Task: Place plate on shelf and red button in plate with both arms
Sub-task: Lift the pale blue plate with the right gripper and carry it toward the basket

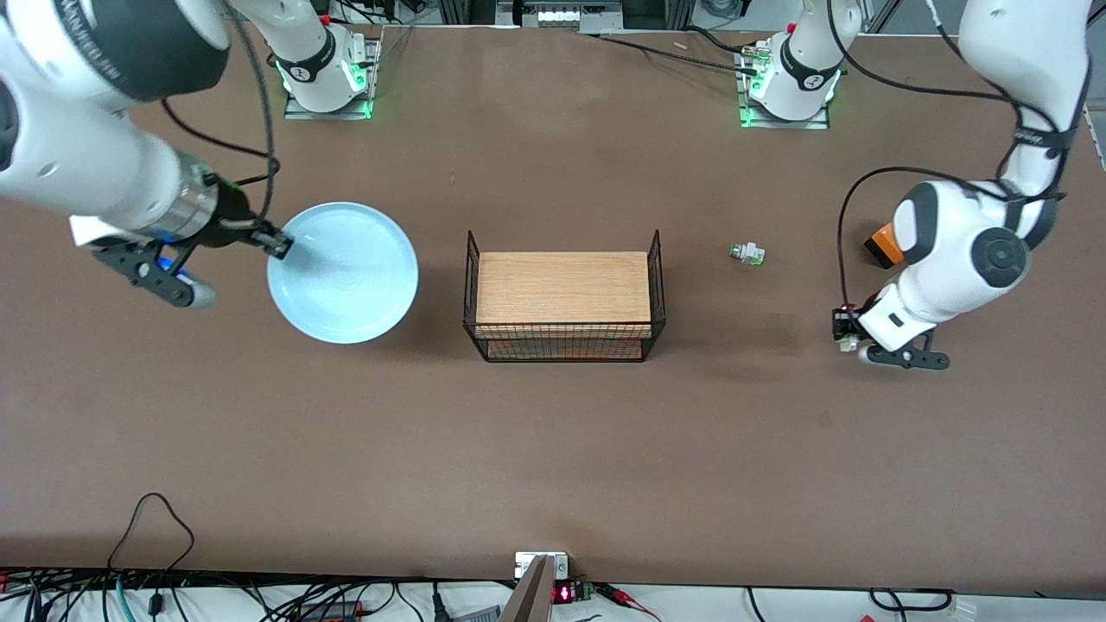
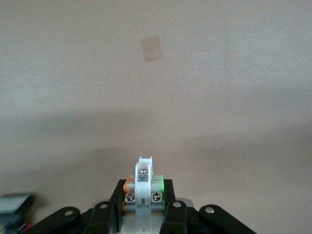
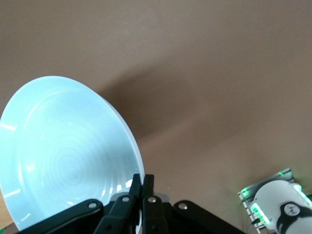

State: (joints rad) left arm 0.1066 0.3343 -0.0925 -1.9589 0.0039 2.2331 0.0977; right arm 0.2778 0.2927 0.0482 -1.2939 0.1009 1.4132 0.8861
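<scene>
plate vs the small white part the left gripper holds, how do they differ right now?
The round pale blue glossy plate is far larger than the tiny white plastic button part. The plate is pinched at its rim by the right gripper; the part sits partly between the left gripper fingers. The plate is plain; the part shows screws and green bits. Both are gripped.

Red button [image 2: 145, 187] half sunk between left gripper [image 2: 144, 214] fingers, cap unseen; plate [image 3: 63, 156] rim cropped in right wrist view.

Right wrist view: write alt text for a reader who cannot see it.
The right gripper is shut on the rim of the pale blue plate, holding it tilted above the brown table. A robot base with green lights sits at one corner.
</scene>
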